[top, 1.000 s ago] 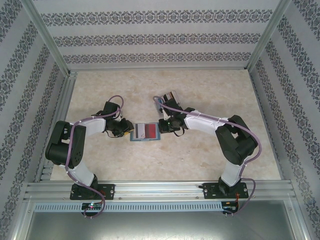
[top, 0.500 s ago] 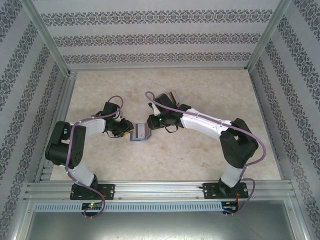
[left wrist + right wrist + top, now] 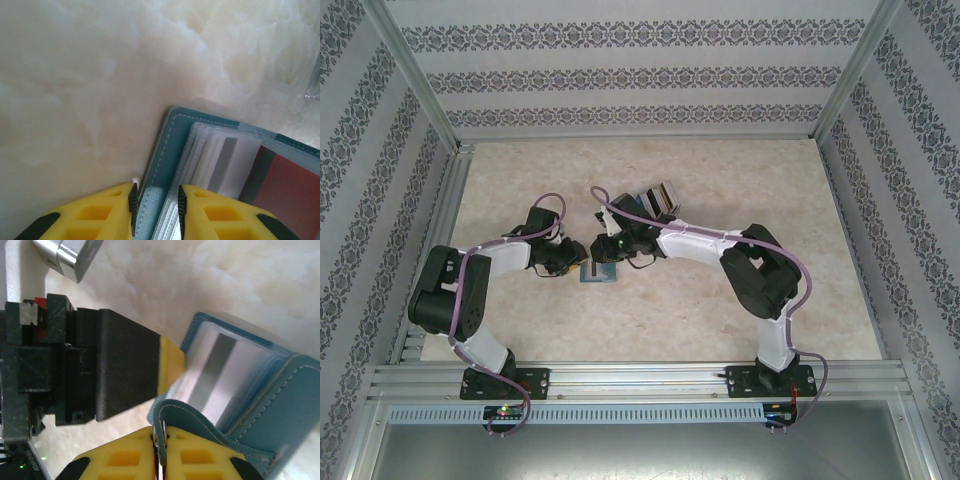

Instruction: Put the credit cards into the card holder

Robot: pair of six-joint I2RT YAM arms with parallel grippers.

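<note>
The teal card holder (image 3: 601,272) lies mid-table, folded partly over. My left gripper (image 3: 575,266) is part open at its left edge; in the left wrist view the jaws (image 3: 156,200) stand apart over the stitched cover (image 3: 159,165) and the clear sleeves. A whitish credit card with a grey stripe (image 3: 227,160) and a red one (image 3: 285,185) sit in the sleeves. My right gripper (image 3: 604,252) is shut on the cover's other flap (image 3: 200,415), which it holds curled over the sleeves, its fingertips (image 3: 159,437) pressed tight. More credit cards (image 3: 656,197) stand behind the right arm.
The left gripper's black body and yellow finger (image 3: 125,370) are close in front of the right wrist camera, next to the holder. Metal frame posts and patterned walls bound the marble table (image 3: 720,320).
My right gripper has swept left across the holder, carrying the right flap over the sleeves so the open holder folded up. The left gripper stayed on the left edge.
</note>
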